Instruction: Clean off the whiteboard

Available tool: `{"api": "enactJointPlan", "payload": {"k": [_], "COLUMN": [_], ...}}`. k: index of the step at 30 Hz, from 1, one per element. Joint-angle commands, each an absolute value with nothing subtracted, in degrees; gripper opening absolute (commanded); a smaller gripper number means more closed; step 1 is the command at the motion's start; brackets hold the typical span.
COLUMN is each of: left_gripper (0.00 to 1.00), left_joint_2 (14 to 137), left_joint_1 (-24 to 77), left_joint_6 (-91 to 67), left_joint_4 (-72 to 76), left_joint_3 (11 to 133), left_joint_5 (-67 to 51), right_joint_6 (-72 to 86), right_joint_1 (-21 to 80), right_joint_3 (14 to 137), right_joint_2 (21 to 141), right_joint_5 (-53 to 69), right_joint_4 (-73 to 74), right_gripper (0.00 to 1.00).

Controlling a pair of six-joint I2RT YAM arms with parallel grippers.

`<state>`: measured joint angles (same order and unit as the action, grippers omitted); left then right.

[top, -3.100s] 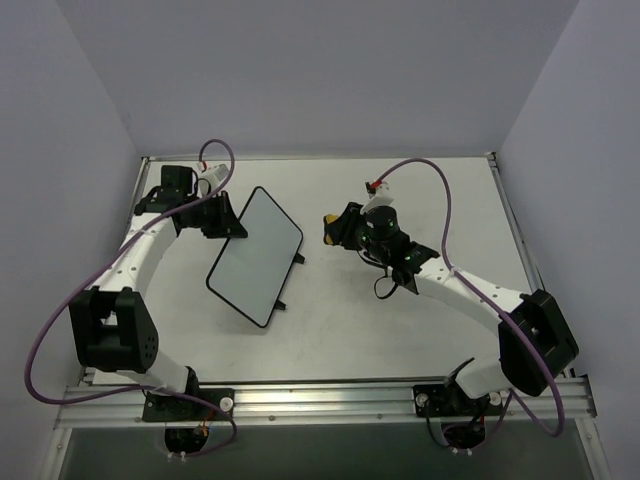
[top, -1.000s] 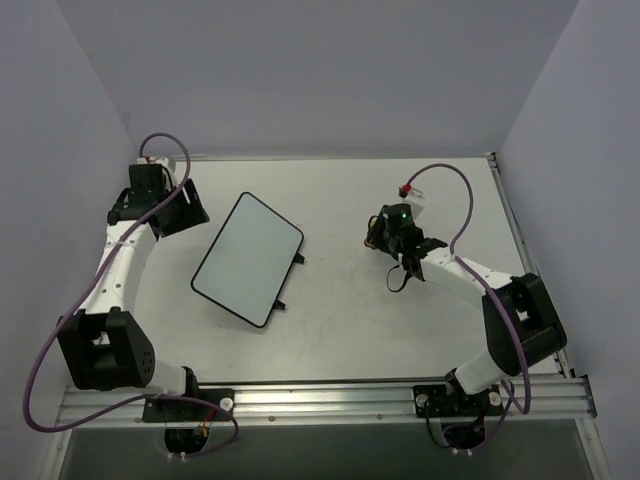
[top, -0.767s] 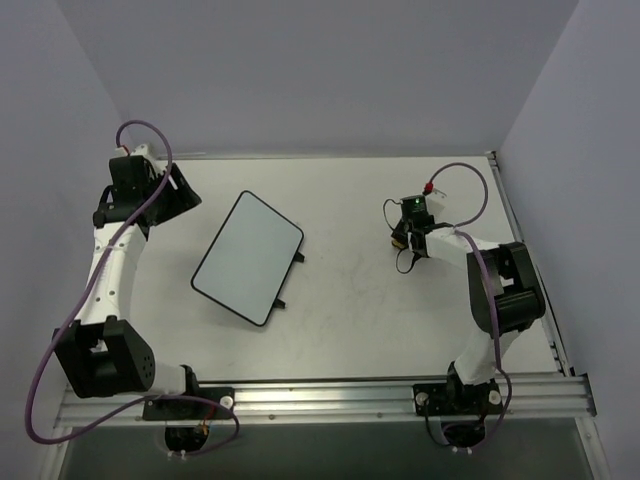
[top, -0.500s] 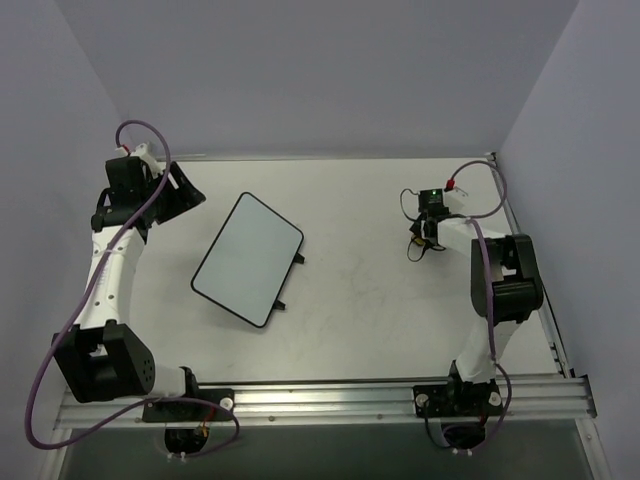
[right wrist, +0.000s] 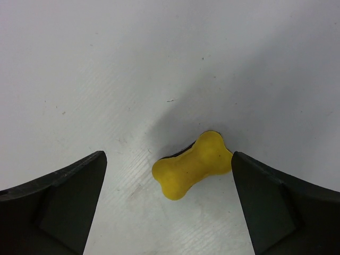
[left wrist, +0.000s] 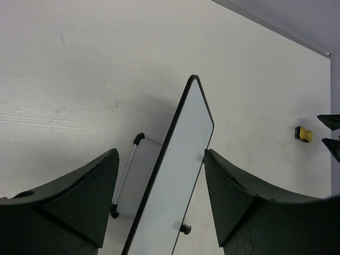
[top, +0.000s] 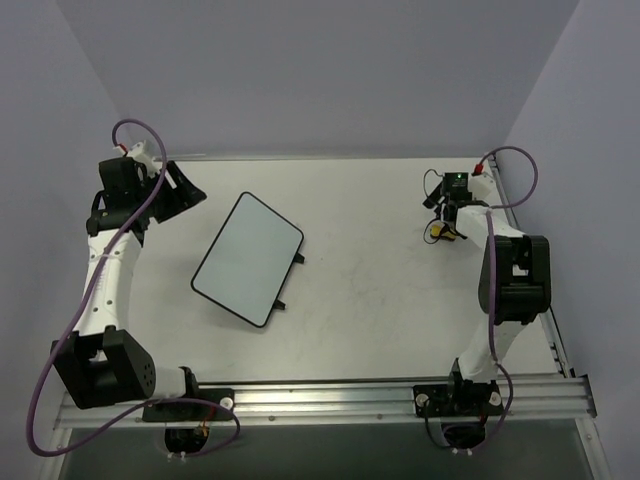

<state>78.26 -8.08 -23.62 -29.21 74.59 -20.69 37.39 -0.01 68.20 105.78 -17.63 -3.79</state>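
Two arms outstretched, fingers apart.

The whiteboard, left of centre, has a smooth white face with a slight sheen and a thin black frame. The table is matt white, finely grained and lightly scuffed. The eraser looks like soft matt yellow foam. The left gripper has matt black plastic fingers. The rail along the bottom is bare brushed metal.
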Motion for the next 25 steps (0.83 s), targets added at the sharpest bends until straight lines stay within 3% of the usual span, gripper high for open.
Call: {"api": "enactJointPlan", "payload": {"k": [1,8,17,25], "left_gripper": [0.74,0.74,0.74,0.74], "left_joint_2": [76.6,74.4,72.7,71.5], "left_joint_1": [-9.1,-9.1,-9.1,-9.1], "left_joint_6": [-24.3,-24.4,-24.2,-24.4], "left_joint_4": [-25.8,-25.3,-25.6,-25.0], "left_joint_3": [74.4,74.1,73.9,73.9], "left_joint_5": [-22.9,-23.8,-23.4,-23.6], "right_joint_6": [36.0,30.3,22.9,20.0], "right_joint_1": [0.4,4.5,19.4,21.5], "right_joint_3": [68.7,69.4,69.5,62.2], "right_joint_2": [101.5,92.0,80.4,72.8], "right_joint_5": [-18.8,-20.1,-20.1,-16.0], "right_joint_4": [-1.7,-0.2,2.2,-4.0], "right_gripper": [1.0,1.0,1.0,1.0]}}
